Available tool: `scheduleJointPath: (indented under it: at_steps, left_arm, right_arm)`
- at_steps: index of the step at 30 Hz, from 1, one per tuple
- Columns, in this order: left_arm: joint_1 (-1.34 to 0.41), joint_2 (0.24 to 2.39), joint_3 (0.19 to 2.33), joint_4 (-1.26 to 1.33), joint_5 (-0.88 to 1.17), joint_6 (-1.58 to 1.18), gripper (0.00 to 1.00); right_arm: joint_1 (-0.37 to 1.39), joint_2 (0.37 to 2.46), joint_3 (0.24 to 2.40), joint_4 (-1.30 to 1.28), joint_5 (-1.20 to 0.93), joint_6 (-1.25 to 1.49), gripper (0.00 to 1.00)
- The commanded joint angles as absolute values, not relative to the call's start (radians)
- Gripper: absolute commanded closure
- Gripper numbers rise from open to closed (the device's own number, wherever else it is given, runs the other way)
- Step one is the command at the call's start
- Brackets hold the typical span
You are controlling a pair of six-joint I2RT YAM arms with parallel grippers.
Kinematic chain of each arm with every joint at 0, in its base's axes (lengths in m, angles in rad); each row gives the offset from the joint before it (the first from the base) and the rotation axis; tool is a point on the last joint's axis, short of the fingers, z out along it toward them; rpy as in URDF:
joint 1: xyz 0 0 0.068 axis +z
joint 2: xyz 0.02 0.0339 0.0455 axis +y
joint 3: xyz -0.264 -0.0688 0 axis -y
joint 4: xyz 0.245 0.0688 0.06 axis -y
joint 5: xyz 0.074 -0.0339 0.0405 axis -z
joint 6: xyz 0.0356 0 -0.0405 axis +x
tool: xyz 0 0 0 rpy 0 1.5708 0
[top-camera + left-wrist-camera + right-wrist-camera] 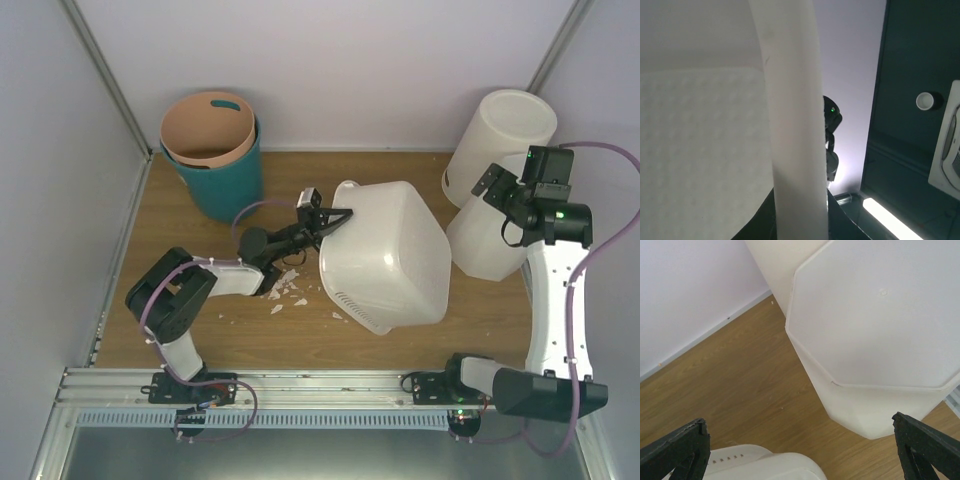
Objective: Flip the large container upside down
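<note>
Rim of large container [385, 255], 10 o'clock, pinched by left gripper [325, 220] to lever it over; right gripper [489, 184] spread empty, 2 o'clock.

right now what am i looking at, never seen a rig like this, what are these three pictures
Two robot arms bolted to a wooden table. The wide picture looks down from above; the other two come from cameras on each wrist. The left arm has its jaws closed on the rim of the large container, which sits tilted. The right arm holds nothing, jaws open near an octagonal white bin. Also there: a round white bin, a teal bin with a tan one inside, and white scraps.
</note>
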State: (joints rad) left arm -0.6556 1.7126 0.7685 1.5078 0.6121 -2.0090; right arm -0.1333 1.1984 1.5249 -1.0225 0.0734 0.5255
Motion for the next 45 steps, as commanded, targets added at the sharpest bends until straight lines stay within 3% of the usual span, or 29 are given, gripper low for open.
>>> scheduleJointPath:
  at_steps: [1, 8, 22, 26, 33, 45]
  left_arm:
    - [-0.672, 1.745, 0.787, 1.839, 0.544, -2.06, 0.95]
    - [-0.682, 1.81, 0.814, 1.842, 0.532, -2.1, 0.9]
    - [-0.653, 1.801, 0.738, 1.794, 0.655, -2.075, 0.64]
    - [-0.653, 1.802, 0.729, 1.792, 0.672, -2.062, 0.63]
    - [-0.647, 1.805, 0.707, 1.778, 0.71, -2.039, 0.4]
    - [-0.587, 1.927, 0.696, 1.847, 0.83, -2.02, 0.32]
  right_arm:
    - [-0.141, 1.207, 1.536, -1.041, 0.091, 0.518, 0.0]
    - [-0.14, 1.219, 1.525, -1.035, 0.069, 0.509, 0.0]
    - [-0.099, 1.206, 1.501, -0.978, -0.143, 0.442, 0.0]
    - [-0.077, 1.186, 1.469, -0.951, -0.178, 0.436, 0.0]
    - [-0.046, 1.169, 1.416, -0.956, -0.203, 0.442, 0.0]
    - [-0.001, 1.146, 1.316, -0.927, -0.23, 0.461, 0.0]
